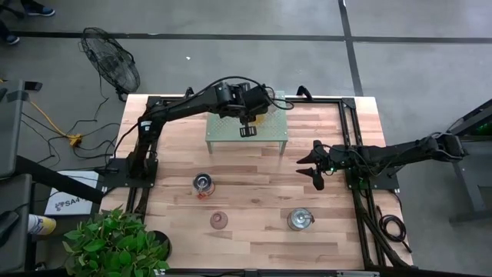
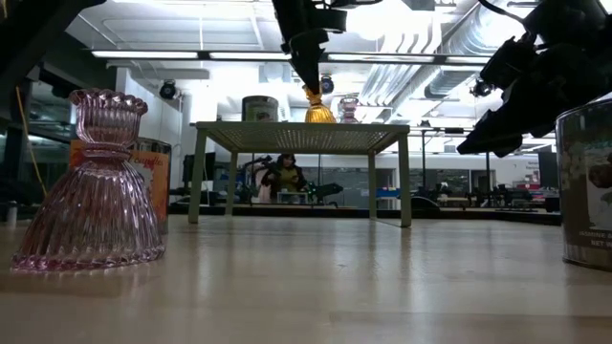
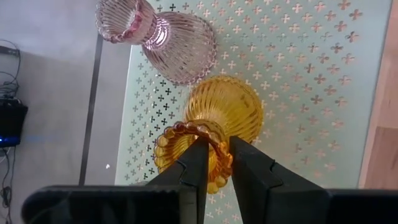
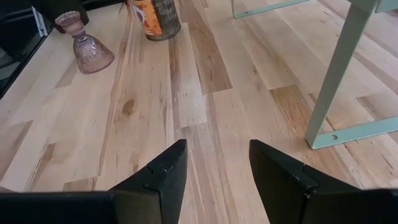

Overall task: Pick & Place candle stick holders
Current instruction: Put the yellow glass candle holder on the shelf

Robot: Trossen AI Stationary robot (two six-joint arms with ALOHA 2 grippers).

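Observation:
An amber bell-shaped holder (image 3: 227, 109) stands on the green perforated shelf (image 1: 223, 137), next to a pink one (image 3: 177, 40). My left gripper (image 3: 214, 158) is above it, slightly open at its top rim. In the low view a jar-like holder (image 2: 258, 108) also stands on the shelf. On the table are two silvery jar-like holders (image 1: 203, 183) (image 1: 300, 219) and a pink bell-shaped one (image 1: 218, 220). My right gripper (image 1: 315, 165) hovers open and empty over the table, right of the shelf. My left gripper is opening around the wall of the amber holder's beaded top rim (image 3: 219, 163). One finger (image 3: 194, 163) is inside the opening and the other (image 3: 249, 168) is outside. The fingers point down from above. The holder stands upright with its base on the shelf.
The shelf stands on thin legs (image 4: 342, 62) at the table's far middle. Black frame rails (image 1: 355, 146) run along the left and right sides of the table. A potted plant (image 1: 115, 242) stands at the near left corner. Bare wood lies between the shelf and the near holders.

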